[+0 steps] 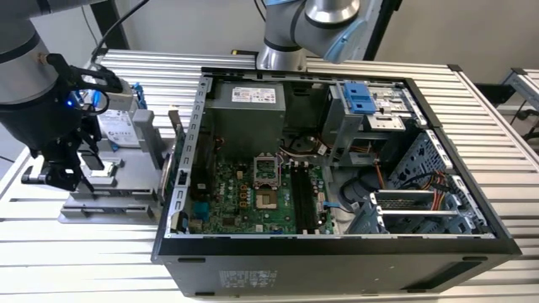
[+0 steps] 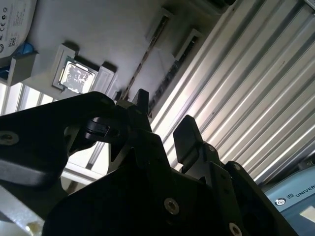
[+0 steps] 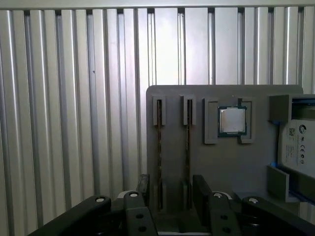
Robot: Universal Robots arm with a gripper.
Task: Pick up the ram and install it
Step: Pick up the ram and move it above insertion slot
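Observation:
Two rams stand on edge in narrow slots of the grey holder plate (image 3: 177,98); in the first wrist view they are thin dark-green strips, one ram (image 3: 159,147) beside the other (image 3: 187,147). The second wrist view shows the same slots (image 2: 147,54). My gripper (image 3: 172,191) hovers over the near end of these slots, open, with one black finger (image 3: 143,187) outside each strip and nothing held. In the exterior view the gripper (image 1: 63,177) hangs over the holder (image 1: 110,205) at the exterior view's left, beside the computer case.
A square silver processor chip (image 3: 232,121) and a hard drive (image 3: 298,142) also sit on the holder. The open computer case (image 1: 337,246) shows its green motherboard (image 1: 244,196) with long black memory slots (image 1: 307,196). A second arm's base (image 1: 291,38) stands behind the case. The table is ribbed metal (image 3: 74,123).

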